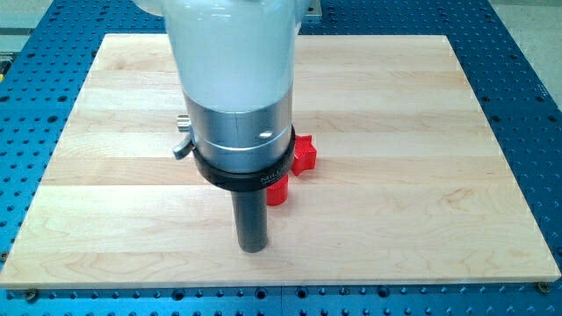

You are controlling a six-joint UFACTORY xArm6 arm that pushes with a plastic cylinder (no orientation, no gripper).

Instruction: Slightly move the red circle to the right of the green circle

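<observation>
The arm's wide white and metal body fills the middle of the view and hides much of the board behind it. My tip (254, 249) rests on the wooden board near the view's bottom centre. A red block (278, 192) peeks out just to the upper right of the rod, close to it; its shape is mostly hidden. A second red block (304, 155), angular in outline, lies a little further up and right, partly behind the arm's collar. No green circle shows; it may be hidden behind the arm.
The light wooden board (421, 132) lies on a blue perforated table (527, 70). The board's bottom edge runs just below my tip.
</observation>
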